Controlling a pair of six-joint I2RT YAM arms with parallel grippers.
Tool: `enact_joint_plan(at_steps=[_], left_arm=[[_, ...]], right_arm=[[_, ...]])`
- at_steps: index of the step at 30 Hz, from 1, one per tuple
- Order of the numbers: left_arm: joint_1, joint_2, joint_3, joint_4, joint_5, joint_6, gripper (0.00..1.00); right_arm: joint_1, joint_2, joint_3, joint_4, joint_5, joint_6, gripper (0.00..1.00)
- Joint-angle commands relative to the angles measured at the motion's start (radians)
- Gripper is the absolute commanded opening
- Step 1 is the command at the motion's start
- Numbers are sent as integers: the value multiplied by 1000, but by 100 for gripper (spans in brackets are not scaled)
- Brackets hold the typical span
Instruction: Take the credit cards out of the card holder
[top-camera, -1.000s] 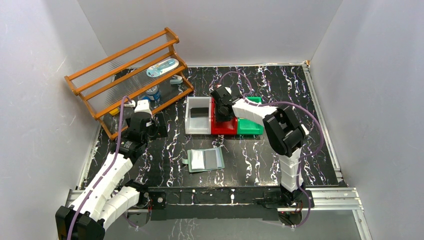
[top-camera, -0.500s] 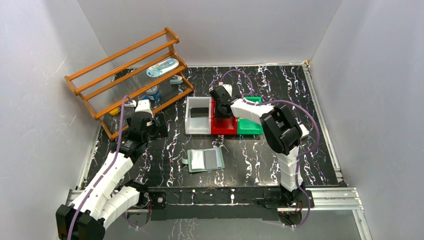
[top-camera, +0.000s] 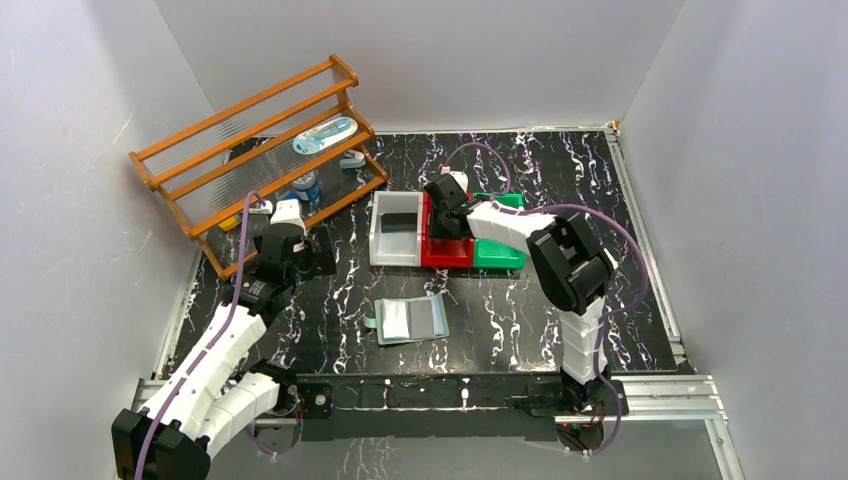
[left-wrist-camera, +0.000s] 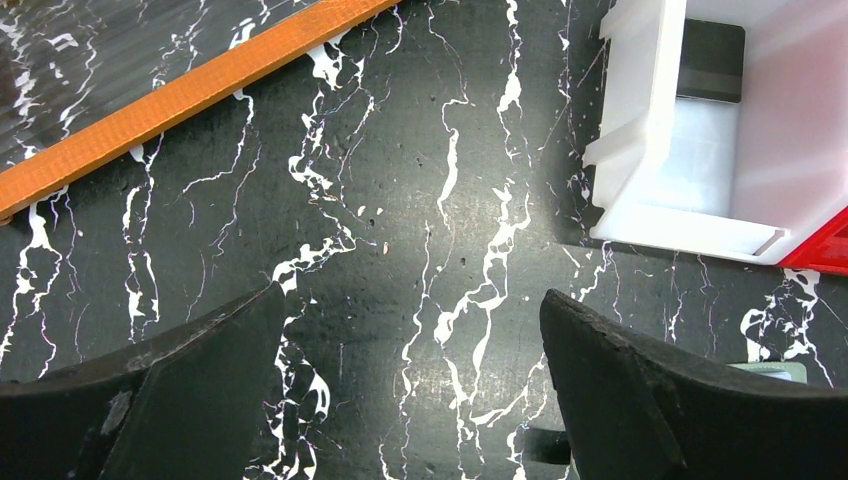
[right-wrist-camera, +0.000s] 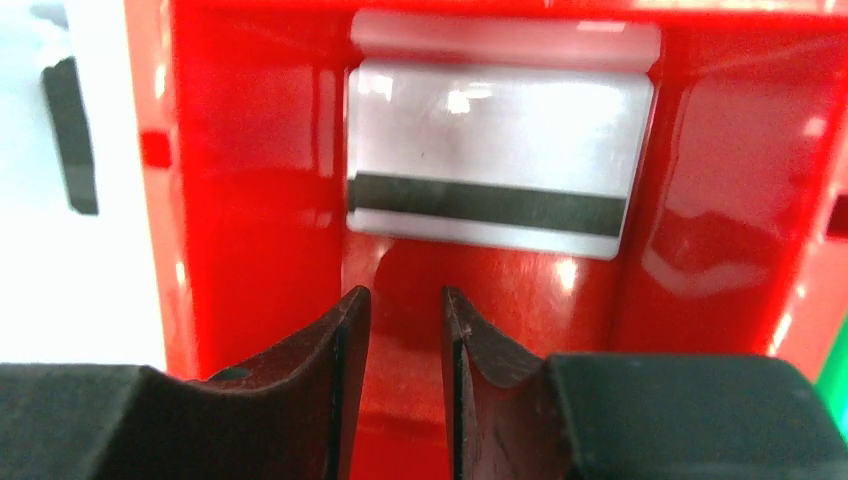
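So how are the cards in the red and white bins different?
The silver card has a black stripe; the dark card looks plain. The silver card lies in the red bin, the dark card in the white bin. The right gripper hangs by the silver card, jaws slightly apart; none is by the dark card. Both lie flat, outside the card holder.

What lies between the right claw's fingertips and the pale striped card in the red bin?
Only bare floor of the red bin lies between the right claw and the pale striped card; the right wrist view shows this.
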Motion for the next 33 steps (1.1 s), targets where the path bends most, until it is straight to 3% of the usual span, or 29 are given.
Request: enact_joint_plan(at_steps=[1, 12, 17, 22, 33], left_arm=[[4, -1, 39, -8, 16, 8, 98], [4, 8, 44, -21, 102, -30, 98], [4, 15, 24, 20, 328, -97, 98], [4, 57, 13, 72, 570, -182, 98], [3, 208, -77, 14, 693, -307, 89]], right_arm=[[-6, -156, -37, 20, -68, -17, 41], [13, -515, -357, 116, -188, 59, 46], [79, -640, -505, 155, -252, 143, 48], [158, -678, -618, 210, -309, 244, 47], [281, -644, -686, 236, -306, 387, 44]])
